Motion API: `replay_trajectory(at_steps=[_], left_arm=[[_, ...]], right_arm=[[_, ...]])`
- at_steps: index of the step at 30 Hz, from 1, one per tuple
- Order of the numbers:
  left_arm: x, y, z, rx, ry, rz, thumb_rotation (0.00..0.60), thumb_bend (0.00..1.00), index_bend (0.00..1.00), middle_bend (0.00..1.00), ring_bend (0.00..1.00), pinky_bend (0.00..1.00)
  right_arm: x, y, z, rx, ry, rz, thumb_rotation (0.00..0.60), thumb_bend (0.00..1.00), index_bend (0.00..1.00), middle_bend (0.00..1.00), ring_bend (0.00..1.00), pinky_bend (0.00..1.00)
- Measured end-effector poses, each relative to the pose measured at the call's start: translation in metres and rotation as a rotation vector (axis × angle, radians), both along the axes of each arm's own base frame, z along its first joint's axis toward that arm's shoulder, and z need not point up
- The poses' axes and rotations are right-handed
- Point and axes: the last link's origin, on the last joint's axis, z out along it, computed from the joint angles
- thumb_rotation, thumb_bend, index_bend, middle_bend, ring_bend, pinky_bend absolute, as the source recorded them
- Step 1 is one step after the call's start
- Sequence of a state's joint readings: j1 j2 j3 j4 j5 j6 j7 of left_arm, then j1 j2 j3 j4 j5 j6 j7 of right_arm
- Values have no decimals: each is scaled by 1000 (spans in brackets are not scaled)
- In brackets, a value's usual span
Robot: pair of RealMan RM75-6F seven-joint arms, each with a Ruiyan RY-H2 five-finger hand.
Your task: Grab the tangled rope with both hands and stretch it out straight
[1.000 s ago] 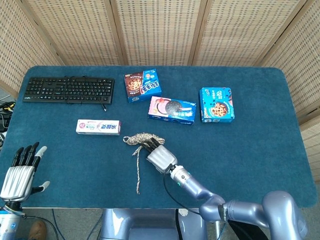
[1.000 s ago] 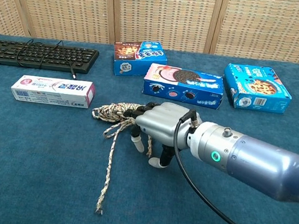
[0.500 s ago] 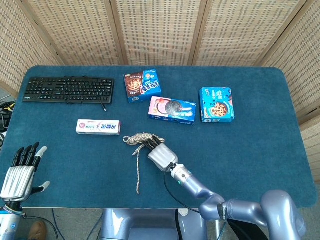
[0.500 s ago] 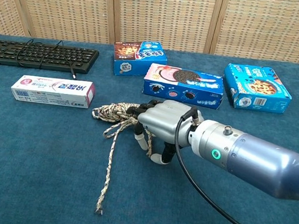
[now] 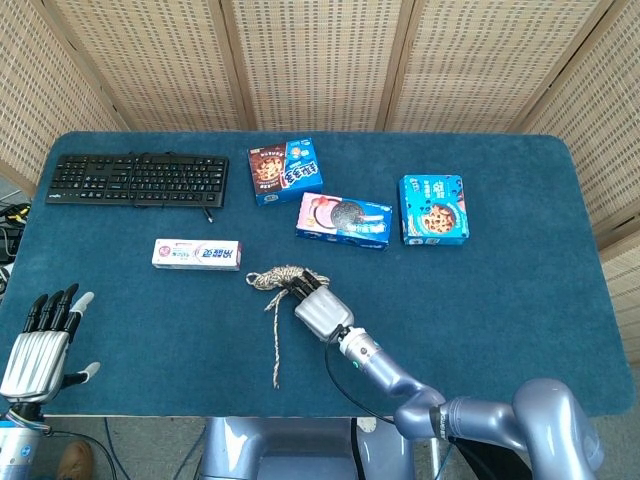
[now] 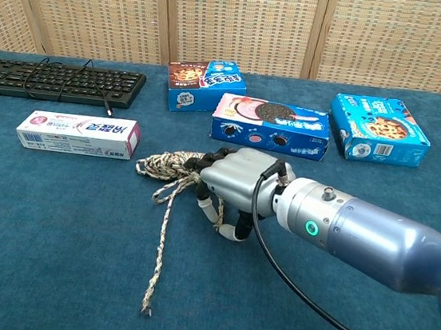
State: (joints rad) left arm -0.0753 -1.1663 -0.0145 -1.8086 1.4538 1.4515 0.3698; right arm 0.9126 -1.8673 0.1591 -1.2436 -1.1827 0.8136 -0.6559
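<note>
- Woven cane screens (image 5: 320, 60) in wooden frames stand behind a table (image 5: 520, 300) covered in deep blue, short-pile carpet-like cloth, with rounded corners.
- Near the middle of the table lies the rope (image 6: 169, 176): a braided, tan-and-brown cord, its upper part bunched into a loose knot, one frayed strand trailing straight toward the front edge.
- The right hand (image 6: 230, 184), a smooth silver-grey shell with dark fingers, lies on the knot's right side; its fingers curl down onto the cord and touch it, but whether they truly grip it cannot be told.
- A black cable loops from the hand back along the glossy blue-grey forearm.
- The left hand (image 5: 40, 340) hovers over the table's front left corner, well apart from the rope, fingers straight and spread, holding nothing.
- A flat black keyboard (image 5: 138, 179) sits far left at the back.
- A long white toothpaste box (image 5: 196, 253) lies just left of the knot.
- Three cardboard biscuit boxes (image 5: 343, 220), mostly blue and printed with cookies, sit behind the rope.
</note>
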Motion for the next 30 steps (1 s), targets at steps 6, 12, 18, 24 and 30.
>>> replay_trajectory(at_steps=[6,12,18,24,30], left_arm=[[0,0,0,0,-3,1,600,0,0,0,0,0],[0,0,0,-3,-3,0,600,0,0,0,0,0],[0,0,-1,-5,-2,-2,600,0,0,0,0,0],[1,0,-2,-9,-3,-9,600,0,0,0,0,0],[6,1,-5,-23,-13,-55,600,0,0,0,0,0]], right_arm=[[0,-1,0,-3,-1,-1,600,443,549,0,0,0],[2,-1,0,-7,-3,2,600,493,584,4,0,0],[3,-1,1,-12,-9,16,600,505,603,11,0,0],[4,-1,3,-14,-21,36,600,513,625,27,0,0],[6,-2,9,1,-48,73,600,515,630,33,0,0]])
